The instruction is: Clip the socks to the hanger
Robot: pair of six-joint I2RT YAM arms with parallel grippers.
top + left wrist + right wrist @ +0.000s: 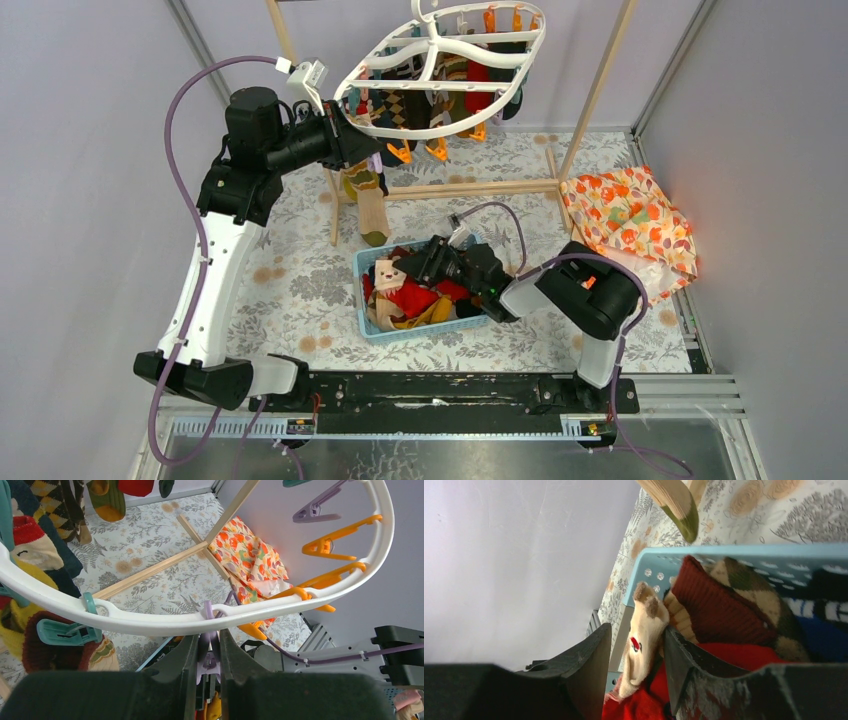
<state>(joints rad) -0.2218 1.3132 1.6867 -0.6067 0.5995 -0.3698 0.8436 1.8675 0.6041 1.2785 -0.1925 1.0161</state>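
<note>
Left fingers (182, 667) pinch a lilac clip (209, 652) on the hanger (150, 622); right fingers (591, 670) gape around a cream sock (641, 640).

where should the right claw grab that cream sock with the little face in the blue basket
Grip the cream sock at its raised end with the brown ears, standing clear of the pile by the blue basket's corner. Come from above, right claw straddling it, a finger on each flat side. Its lower end seems sunk in red fabric, harder to pinch.

No readable text (all views).
</note>
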